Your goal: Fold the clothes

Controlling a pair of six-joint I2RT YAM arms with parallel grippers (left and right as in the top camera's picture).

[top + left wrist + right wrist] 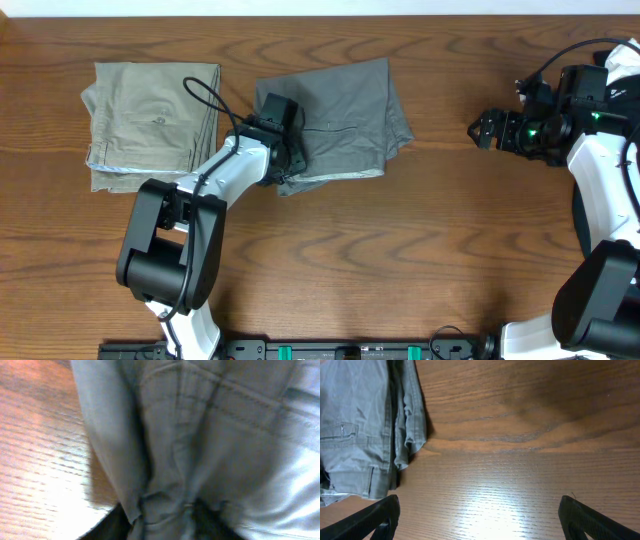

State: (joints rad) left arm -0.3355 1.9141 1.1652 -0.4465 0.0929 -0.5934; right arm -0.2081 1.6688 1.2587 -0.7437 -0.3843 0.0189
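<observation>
The grey clothes (345,120) lie folded in a rough rectangle at the table's upper middle, with a back pocket and waistband showing. My left gripper (284,152) is at their lower left edge. In the left wrist view the grey fabric (210,435) fills most of the frame, and a bunched fold sits loose between my dark fingers (162,520). My right gripper (487,128) is open and empty over bare wood, well to the right of the clothes. In the right wrist view its fingers (479,510) are wide apart and the clothes' right edge (360,435) shows at the left.
Folded khaki-beige trousers (155,120) lie at the upper left, just left of my left arm. The wooden table (400,250) runs under everything. The arm bases stand at the front edge.
</observation>
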